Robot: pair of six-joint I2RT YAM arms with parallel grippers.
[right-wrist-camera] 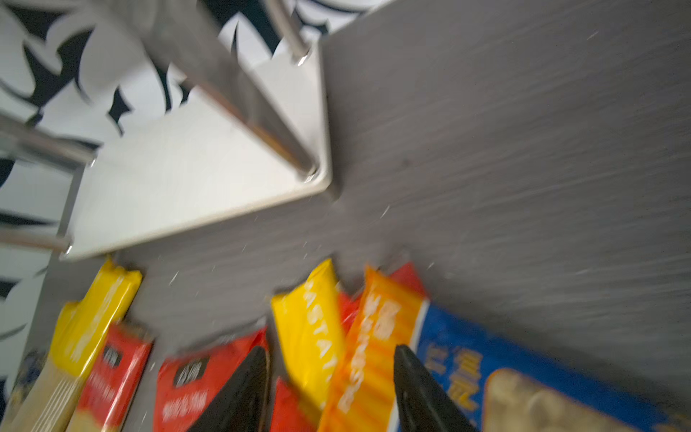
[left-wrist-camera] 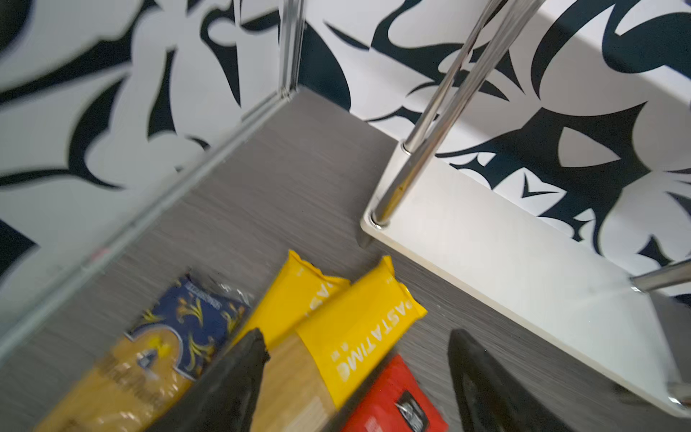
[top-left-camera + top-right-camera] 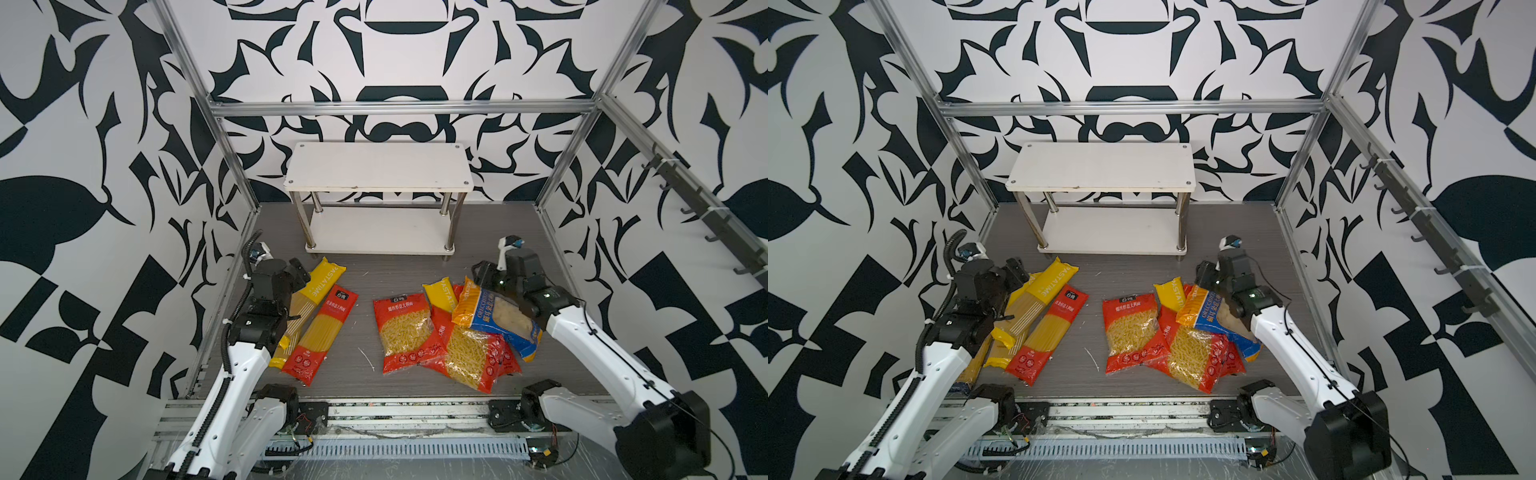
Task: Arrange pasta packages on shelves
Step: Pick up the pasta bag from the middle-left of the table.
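1. Straddling a yellow PASTATIME pack (image 2: 359, 329), the left jaws stand spread apart above it. I cannot tell whether they touch it.
2. Just beside that pack lie a second yellow pack (image 2: 295, 299), a dark-blue spaghetti pack (image 2: 187, 321) and a red spaghetti pack (image 2: 396, 396).
3. The right jaws are spread too, with the orange end of the blue-orange bag (image 1: 374, 355) between them. Blur hides any contact.
4. That bag rests tilted across red fusilli bags (image 3: 469, 357) and a third yellow pack (image 1: 314, 329).
5. All the packs lie on the grey counter (image 3: 365, 286), in front of the shelves (image 3: 378, 170), which stand against the patterned back wall.
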